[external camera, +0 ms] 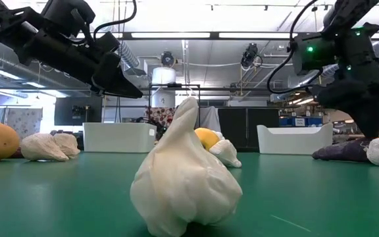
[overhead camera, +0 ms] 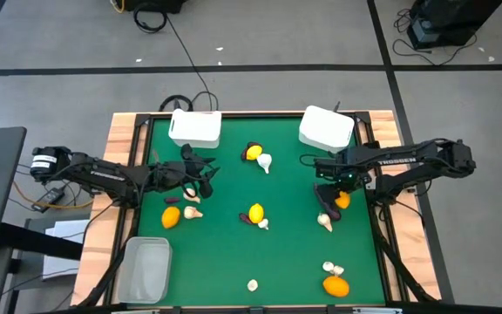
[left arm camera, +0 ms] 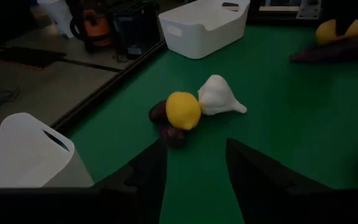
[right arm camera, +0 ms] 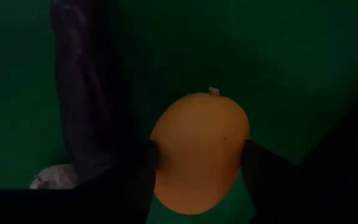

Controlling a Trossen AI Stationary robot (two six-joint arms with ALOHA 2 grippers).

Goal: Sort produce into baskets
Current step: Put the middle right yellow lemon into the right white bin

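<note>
My right gripper (overhead camera: 339, 197) is near the table's right edge, shut on an orange citrus fruit (right arm camera: 201, 152). A dark purple eggplant piece (right arm camera: 82, 93) and a garlic bulb (right arm camera: 55, 177) lie beside it. My left gripper (overhead camera: 202, 174) hovers open and empty at the table's left, above the mat (external camera: 120, 82). Ahead of it, in the left wrist view, lie a yellow citrus (left arm camera: 183, 110), a garlic bulb (left arm camera: 219, 98) and an eggplant piece (left arm camera: 166, 124), touching each other. Two white baskets (overhead camera: 195, 128) (overhead camera: 327, 129) stand at the far edge, and a clear basket (overhead camera: 145, 269) at the near left. My right gripper pinches the orange citrus between its two fingers, one on each of its opposite sides (right arm camera: 157, 155) (right arm camera: 244, 155). The fingers come from above, pointing down. Whether the fruit rests on the mat or is lifted, I cannot tell.
More produce lies scattered: an orange citrus (overhead camera: 172, 216) with garlic (overhead camera: 192, 210) below my left gripper, a yellow citrus group (overhead camera: 255, 213) at the centre, an orange citrus (overhead camera: 335, 285) with garlic at the near right, and one garlic bulb (overhead camera: 253, 284) at the near edge.
</note>
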